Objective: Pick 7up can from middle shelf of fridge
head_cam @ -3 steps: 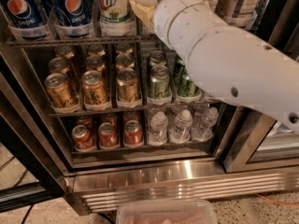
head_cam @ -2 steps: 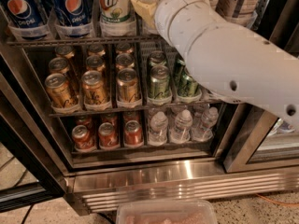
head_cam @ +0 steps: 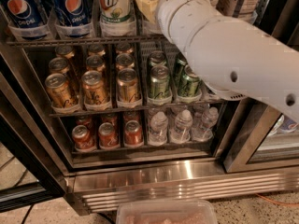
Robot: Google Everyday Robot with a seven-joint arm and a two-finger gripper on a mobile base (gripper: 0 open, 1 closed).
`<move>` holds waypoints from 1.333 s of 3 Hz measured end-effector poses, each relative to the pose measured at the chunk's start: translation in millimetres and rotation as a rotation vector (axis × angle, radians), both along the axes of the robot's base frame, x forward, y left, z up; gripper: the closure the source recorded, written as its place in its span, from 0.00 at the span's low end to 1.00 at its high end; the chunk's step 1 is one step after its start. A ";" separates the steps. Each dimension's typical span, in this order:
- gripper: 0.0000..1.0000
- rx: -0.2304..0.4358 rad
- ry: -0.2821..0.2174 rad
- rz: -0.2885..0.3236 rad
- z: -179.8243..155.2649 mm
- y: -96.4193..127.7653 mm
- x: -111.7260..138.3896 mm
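Gripper [head_cam: 147, 4] is up at the top of the shot, a tan tip poking out from the fat white arm [head_cam: 224, 50]. Honestly can't tell if it's apart or together, and the arm hides most of it.

The 7up can [head_cam: 115, 3] stands upright in its clear lane cup on the top visible shelf [head_cam: 70, 41], right next to the gripper on the camera's left. Touching or not, no idea.

Further out that same way, tall Pepsi cans [head_cam: 72, 6] fill the next cups. One rack below the gripper are short gold cans [head_cam: 96, 85] and green cans [head_cam: 160, 80]. Under those are red cans [head_cam: 107, 134] and water bottles [head_cam: 182, 125]. Lowest down, past the fridge [head_cam: 149, 176] base, sits a clear plastic tub [head_cam: 166, 211] with its contents too blurry to name.
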State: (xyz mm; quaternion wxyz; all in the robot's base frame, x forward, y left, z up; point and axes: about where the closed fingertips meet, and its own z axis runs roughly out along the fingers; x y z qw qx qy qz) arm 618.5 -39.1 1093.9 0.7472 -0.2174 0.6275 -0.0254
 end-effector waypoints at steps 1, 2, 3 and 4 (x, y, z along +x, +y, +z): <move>0.80 0.000 0.000 0.000 0.0 0.0 0.0; 1.00 0.000 0.000 0.000 0.2 0.1 -0.1; 1.00 0.000 -0.002 0.001 1.6 0.6 -0.7; 1.00 0.003 -0.031 0.022 22.3 7.6 -6.8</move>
